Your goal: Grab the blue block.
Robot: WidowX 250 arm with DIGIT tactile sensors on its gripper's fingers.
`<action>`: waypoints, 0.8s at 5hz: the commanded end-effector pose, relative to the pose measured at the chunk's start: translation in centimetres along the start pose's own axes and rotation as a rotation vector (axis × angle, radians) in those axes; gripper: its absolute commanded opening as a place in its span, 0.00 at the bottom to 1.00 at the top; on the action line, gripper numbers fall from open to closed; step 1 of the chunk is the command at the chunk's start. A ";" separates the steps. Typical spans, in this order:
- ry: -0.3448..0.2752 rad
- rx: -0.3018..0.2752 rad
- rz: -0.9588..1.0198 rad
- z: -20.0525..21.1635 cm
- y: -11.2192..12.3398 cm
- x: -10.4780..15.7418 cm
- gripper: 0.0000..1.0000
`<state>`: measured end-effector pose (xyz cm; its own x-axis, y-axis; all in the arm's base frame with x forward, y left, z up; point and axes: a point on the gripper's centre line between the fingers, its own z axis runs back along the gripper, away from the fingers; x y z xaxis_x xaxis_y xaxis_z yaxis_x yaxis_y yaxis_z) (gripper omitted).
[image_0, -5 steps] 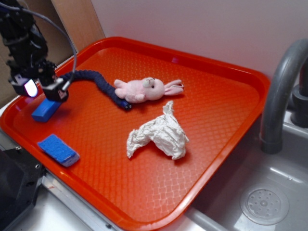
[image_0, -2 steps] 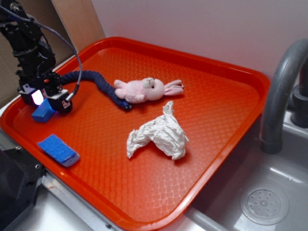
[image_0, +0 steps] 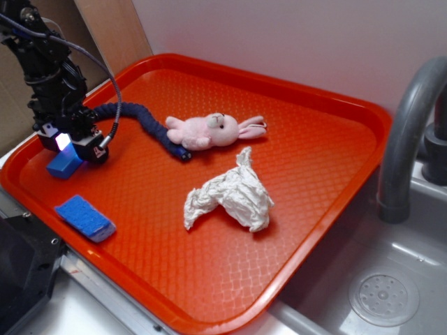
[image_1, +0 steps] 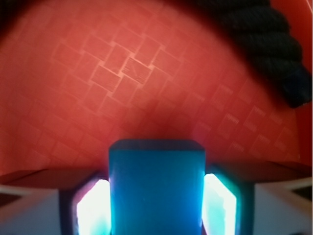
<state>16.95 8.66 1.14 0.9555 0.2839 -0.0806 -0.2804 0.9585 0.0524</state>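
The blue block [image_0: 63, 166] lies on the orange tray [image_0: 316, 92] near its left rim. My gripper [image_0: 70, 148] has come down over the block's far end, one finger on each side. In the wrist view the blue block [image_1: 156, 186] fills the whole gap of the gripper [image_1: 156, 208], and the lit pads [image_1: 93, 208] press flat against its two sides. The block still rests on the tray floor [image_1: 122, 73].
A dark navy rope [image_0: 143, 118] [image_1: 274, 44] curves just behind and right of the gripper. A blue sponge [image_0: 85, 218] lies near the tray's front edge. A pink plush bunny [image_0: 209, 130] and a crumpled white cloth [image_0: 229, 194] sit mid-tray. A grey faucet [image_0: 408, 132] stands over the sink [image_0: 384, 296] at right.
The gripper came down from above the block and shifted slightly left, so its fingers now straddle the block and have shut against its sides. The block has not moved.
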 end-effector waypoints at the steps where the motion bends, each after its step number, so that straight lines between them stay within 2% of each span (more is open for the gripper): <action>1: -0.066 0.033 -0.008 6.9 -2.7 -0.7 0.00; 2: -0.113 -0.025 -0.043 12.1 -5.1 -1.5 0.00; 3: -0.142 -0.051 -0.078 15.6 -8.2 -2.6 0.00; 4: -0.159 -0.120 -0.150 18.5 -11.1 -3.8 0.00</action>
<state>18.52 -4.10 17.96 0.9912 0.1291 0.0286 -0.1274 0.9902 -0.0570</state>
